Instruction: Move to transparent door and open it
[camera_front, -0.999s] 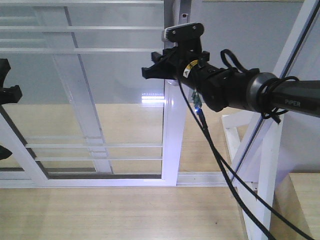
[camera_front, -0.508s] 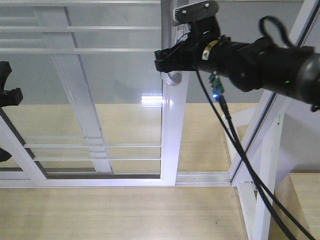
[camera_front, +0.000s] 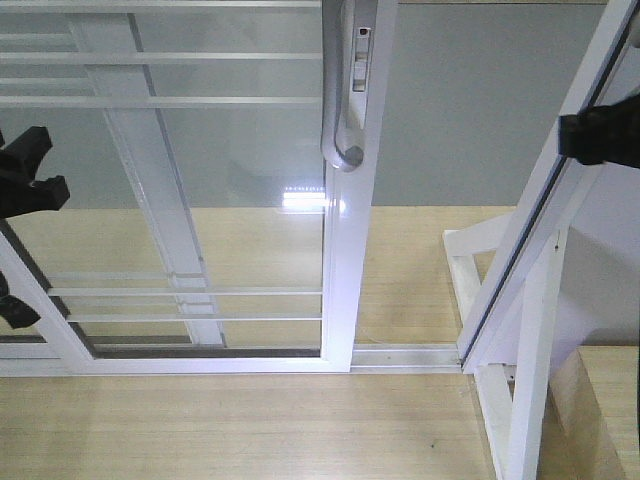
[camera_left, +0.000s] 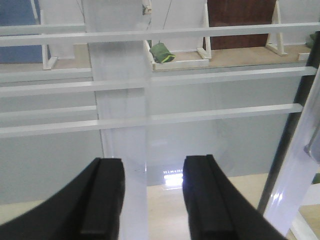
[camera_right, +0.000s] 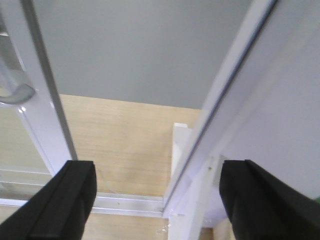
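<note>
The transparent door (camera_front: 200, 200) fills the left of the front view: clear glass with thin white bars in a white frame. Its curved silver-grey handle (camera_front: 343, 140) hangs on the right stile. An open gap lies between that stile and the slanted white frame on the right. My left gripper (camera_front: 28, 185) is at the left edge in front of the glass. In the left wrist view it (camera_left: 155, 200) is open and empty, facing the glass. My right gripper (camera_front: 600, 135) shows only at the right edge. In the right wrist view it (camera_right: 162, 200) is wide open and empty, with the handle (camera_right: 15, 92) far to its left.
White triangular support braces (camera_front: 520, 300) stand at the right, with a light wooden box (camera_front: 600, 410) beside them. A metal floor track (camera_front: 400, 355) runs across the wooden floor. Behind the glass are more white braces and a green object (camera_left: 162, 52).
My right arm has drawn back from the door handle to the right edge of the front view. The left gripper has shifted slightly. The door has not visibly moved.
</note>
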